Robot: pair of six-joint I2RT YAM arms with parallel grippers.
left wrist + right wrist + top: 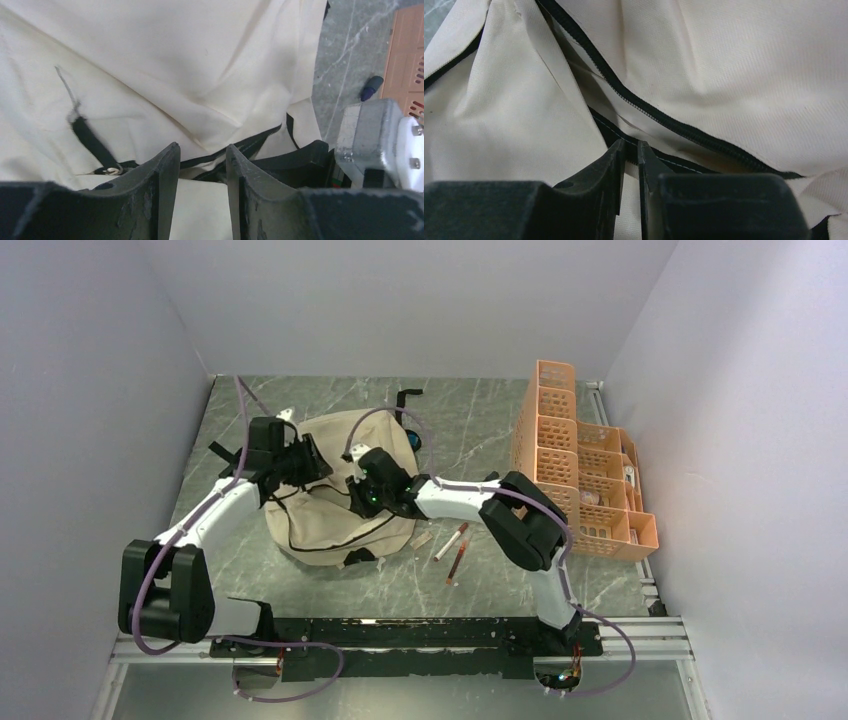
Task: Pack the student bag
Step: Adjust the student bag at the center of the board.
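The student bag (335, 505) is a beige backpack with black zipper lines, lying flat mid-table. My left gripper (308, 468) sits at its upper left part. In the left wrist view the left gripper (200, 147) is open, its jaws a finger-width apart over the beige fabric (190, 75) beside a black zipper line (250, 142). My right gripper (358, 492) is on the bag's middle. In the right wrist view the right gripper (630, 145) is nearly closed, over the bag's black zipper edge (659, 120).
An orange perforated organizer (580, 475) stands at the right. Two pens (453, 548) and a small beige piece (421, 539) lie on the table right of the bag. A blue object (371, 88) lies beyond the bag. The right arm's wrist (380, 140) is close to my left gripper.
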